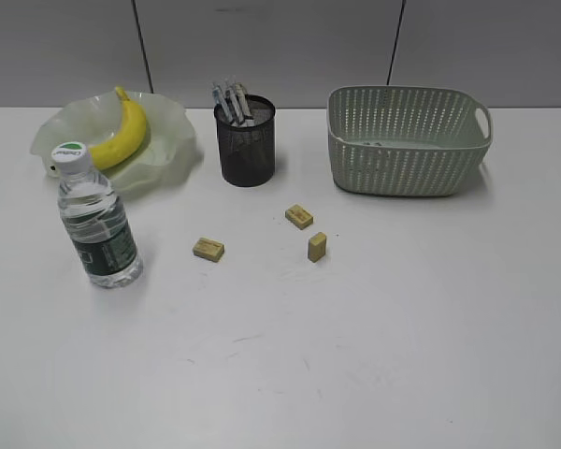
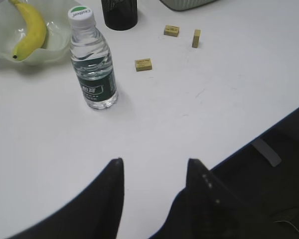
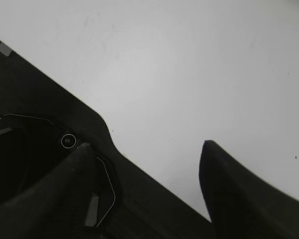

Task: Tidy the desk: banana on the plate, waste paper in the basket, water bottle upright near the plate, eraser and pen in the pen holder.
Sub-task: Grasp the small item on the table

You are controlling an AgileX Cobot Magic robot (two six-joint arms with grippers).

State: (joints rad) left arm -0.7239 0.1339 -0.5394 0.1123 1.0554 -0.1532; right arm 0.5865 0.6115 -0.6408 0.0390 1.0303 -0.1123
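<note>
The banana (image 1: 123,134) lies in the pale green plate (image 1: 173,161) at the back left. The water bottle (image 1: 96,222) stands upright in front of the plate. The black mesh pen holder (image 1: 246,142) holds pens (image 1: 230,99). Three tan erasers (image 1: 208,249) (image 1: 299,216) (image 1: 317,246) lie on the desk (image 1: 355,355). The basket (image 1: 407,140) stands at the back right; I cannot make out the waste paper. My left gripper (image 2: 154,164) is open and empty above the desk's near edge, well short of the bottle (image 2: 92,59). My right gripper (image 3: 147,149) is open and empty over the desk edge.
Neither arm shows in the exterior view. The left wrist view also shows the banana (image 2: 30,30), the plate (image 2: 2,47), the pen holder (image 2: 119,12) and the erasers (image 2: 143,64) (image 2: 171,31) (image 2: 196,38). A dark floor lies beyond the desk edge.
</note>
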